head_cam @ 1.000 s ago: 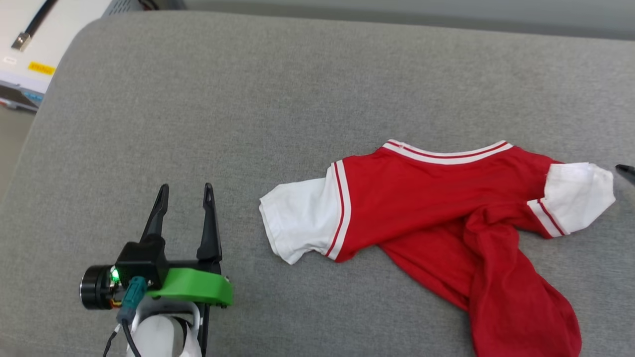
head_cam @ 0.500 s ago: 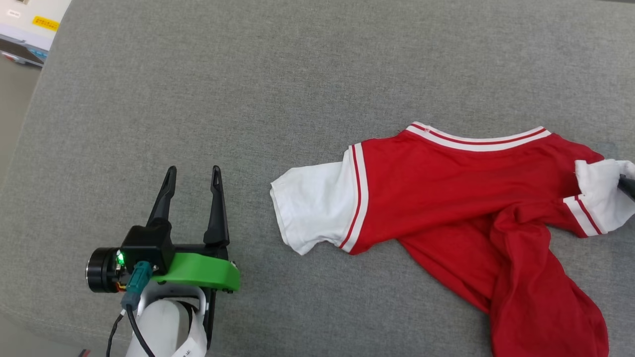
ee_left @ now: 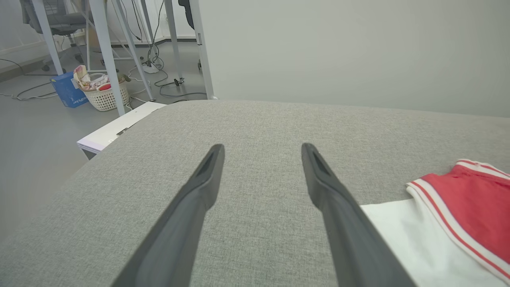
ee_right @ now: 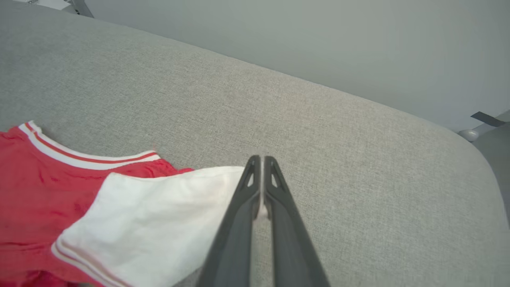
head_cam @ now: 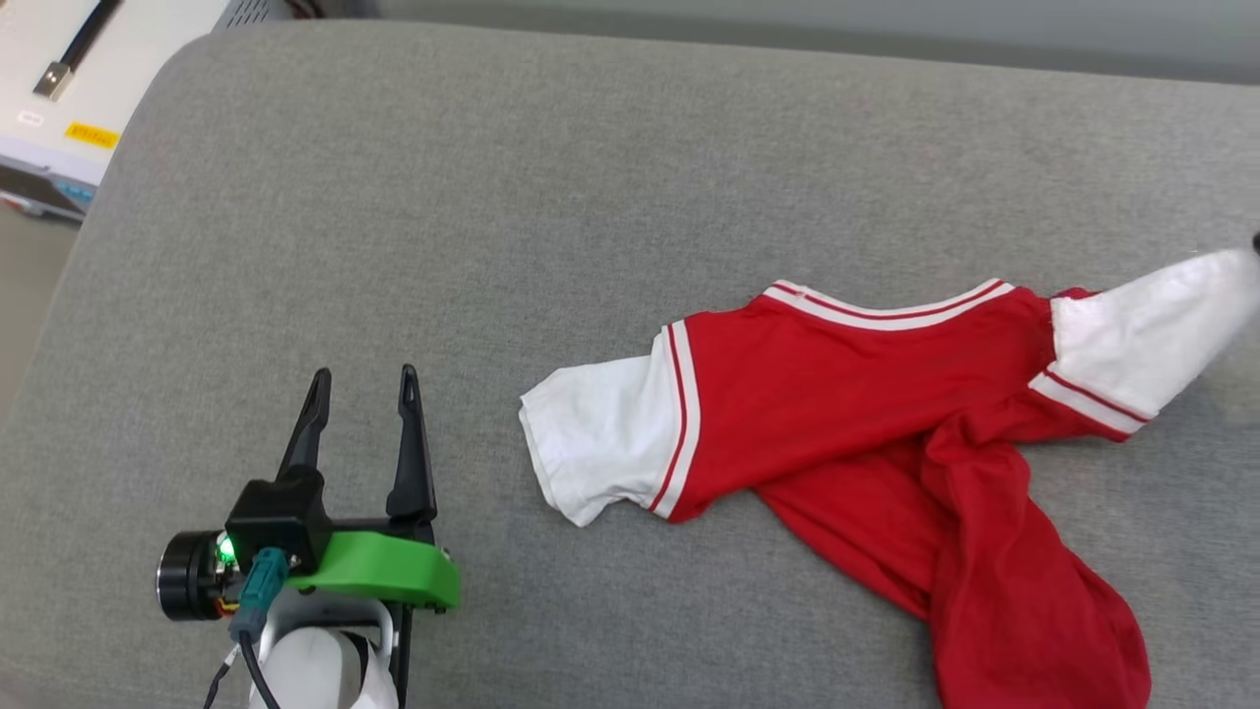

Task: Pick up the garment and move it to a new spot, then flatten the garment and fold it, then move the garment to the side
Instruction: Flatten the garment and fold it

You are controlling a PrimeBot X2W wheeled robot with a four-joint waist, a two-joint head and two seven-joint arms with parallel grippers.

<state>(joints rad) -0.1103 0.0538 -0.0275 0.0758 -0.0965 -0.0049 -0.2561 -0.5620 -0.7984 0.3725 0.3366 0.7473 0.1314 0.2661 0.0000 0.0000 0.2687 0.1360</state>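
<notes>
Right claw (ee_right: 262,159) pinches the white sleeve tip (ee_right: 223,179) of the garment (head_cam: 837,394), which lies crumpled on the grey cushion (head_cam: 492,197); left claw (head_cam: 365,374) gapes wide, empty. Thin, floppy cloth: it'll sag, so the shoulders look the surer hold.

The red T-shirt (head_cam: 837,394) with white sleeves lies rumpled, collar at 12 o'clock. One sleeve is stretched taut toward 2 o'clock.

We find our right gripper (ee_right: 262,159) now clamped on the garment's (head_cam: 847,394) white sleeve (head_cam: 1147,330), its jaws no longer apart. The sleeve, crumpled a second ago, now stretches into a taut point toward the head view's right edge.
</notes>
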